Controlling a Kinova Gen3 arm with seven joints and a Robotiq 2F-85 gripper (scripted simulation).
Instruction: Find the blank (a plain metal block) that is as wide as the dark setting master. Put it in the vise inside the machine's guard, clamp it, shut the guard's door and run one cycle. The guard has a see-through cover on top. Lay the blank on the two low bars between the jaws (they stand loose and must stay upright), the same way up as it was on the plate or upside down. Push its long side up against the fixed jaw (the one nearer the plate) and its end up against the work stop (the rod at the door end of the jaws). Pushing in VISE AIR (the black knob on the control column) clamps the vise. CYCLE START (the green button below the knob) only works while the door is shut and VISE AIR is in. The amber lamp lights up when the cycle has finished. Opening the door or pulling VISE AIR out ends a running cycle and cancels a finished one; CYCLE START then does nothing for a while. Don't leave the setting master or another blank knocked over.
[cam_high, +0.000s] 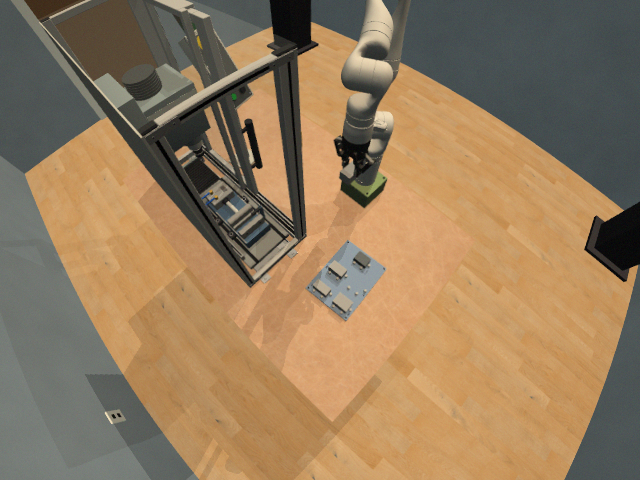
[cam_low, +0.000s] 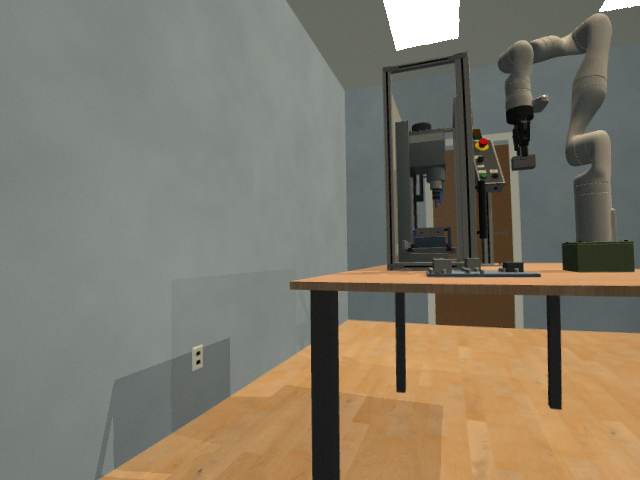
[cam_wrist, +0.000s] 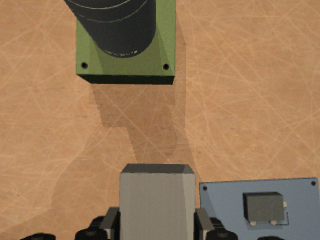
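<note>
One grey blank (cam_high: 349, 172) (cam_low: 523, 162) (cam_wrist: 157, 206) gripped in your claw (cam_high: 356, 164) (cam_low: 523, 154) (cam_wrist: 157, 224), high above the tabletop (cam_high: 413, 227) (cam_low: 372, 281) (cam_wrist: 250, 110); control-column labels (cam_low: 480, 166) too small to read!

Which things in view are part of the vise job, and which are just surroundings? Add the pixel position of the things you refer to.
Job:
- blank (cam_high: 349, 172) (cam_low: 523, 162) (cam_wrist: 157, 205) in the gripper (cam_high: 356, 164) (cam_low: 523, 155)
- dark setting master (cam_high: 361, 259) (cam_low: 513, 267) (cam_wrist: 263, 207)
- plate (cam_high: 356, 283) (cam_low: 485, 274) (cam_wrist: 225, 192)
- vise (cam_high: 247, 221) (cam_low: 430, 241)
- CYCLE START (cam_high: 234, 96) (cam_low: 483, 175)

Surroundings:
- wall outlet (cam_high: 115, 416) (cam_low: 197, 357)
- brown room door (cam_low: 501, 206)
- ceiling light (cam_low: 423, 20)

Can't tell whether the held blank is the matching width.
</note>
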